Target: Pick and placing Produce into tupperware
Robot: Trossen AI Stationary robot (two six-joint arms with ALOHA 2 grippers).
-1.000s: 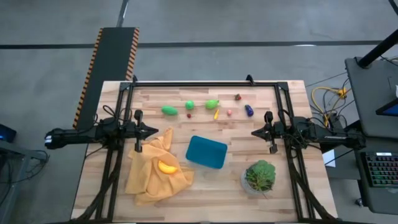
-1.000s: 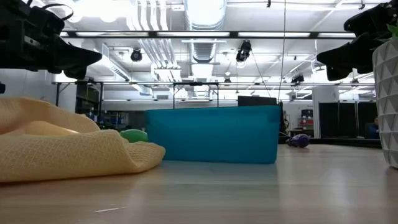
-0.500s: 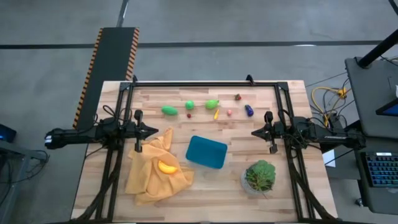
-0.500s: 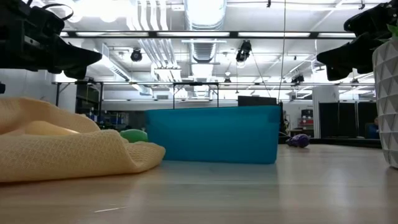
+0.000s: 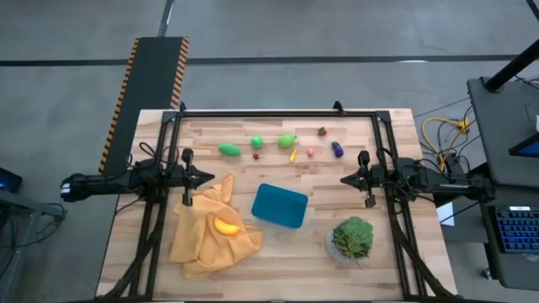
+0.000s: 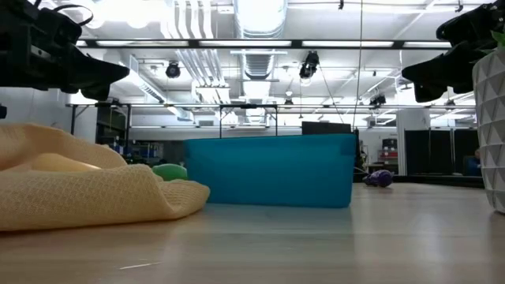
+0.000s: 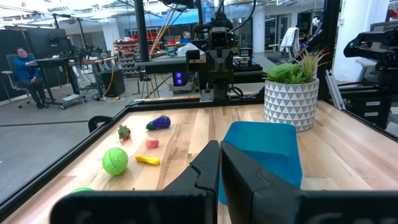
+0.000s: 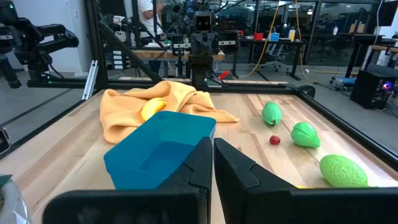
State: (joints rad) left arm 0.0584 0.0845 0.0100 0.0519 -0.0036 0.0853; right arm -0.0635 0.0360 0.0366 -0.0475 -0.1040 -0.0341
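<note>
Currently the left gripper (image 5: 207, 178) hangs above the tabletop (image 5: 370, 269) with its fingers pressed together, holding nothing; the right gripper (image 5: 344, 179) faces it, equally closed and empty. Between them lies the teal tupperware (image 5: 280, 205), nearer the camera side, empty. Just beside the left gripper a mustard cloth (image 5: 202, 236) is bunched, with a yellow-orange piece (image 5: 225, 225) on it. Beyond both grippers the rest of the produce (image 5: 287, 140) sits in a loose row. Near the right gripper stands a potted plant (image 5: 352, 238).
</note>
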